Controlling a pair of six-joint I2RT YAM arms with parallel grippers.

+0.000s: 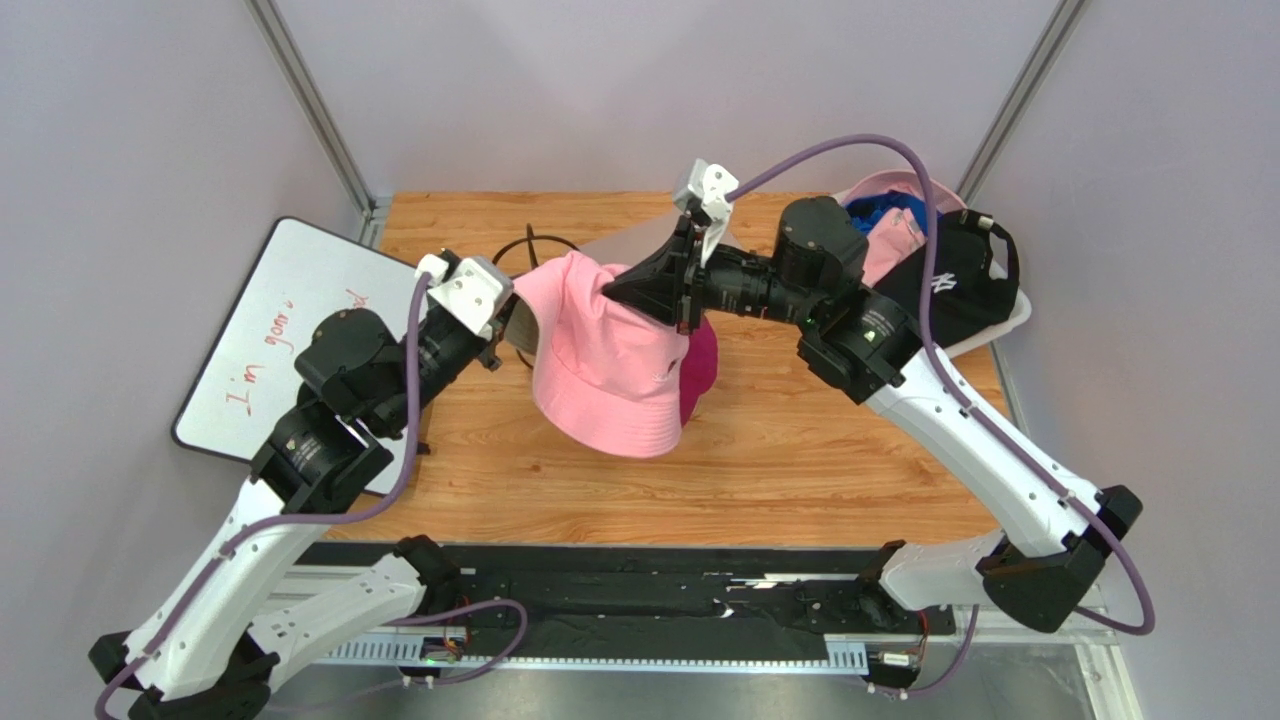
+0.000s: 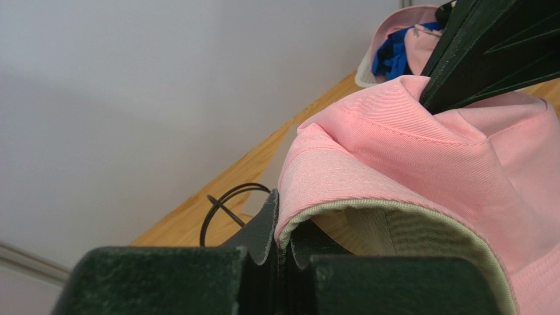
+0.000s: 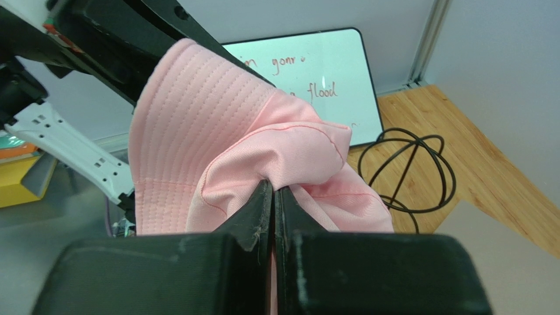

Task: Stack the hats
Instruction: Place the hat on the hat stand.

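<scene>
Top external view shows a pink bucket hat (image 1: 601, 375) held between both arms above the middle of the table (image 1: 812, 450). It covers most of a magenta cap (image 1: 700, 375), which shows only along the hat's right edge. Whether the two touch cannot be told.

In the left wrist view, the left gripper (image 2: 281, 230) is clamped on the hat's brim at its left side. In the right wrist view, the right gripper (image 3: 273, 203) is pinched on a fold of the crown.

At the far right, a white basket (image 1: 1019, 312) holds a black cap (image 1: 962, 278) and blue fabric (image 1: 872, 213). A black wire frame (image 1: 529, 258) lies behind the hat, to the right of a whiteboard (image 1: 286, 300).
</scene>
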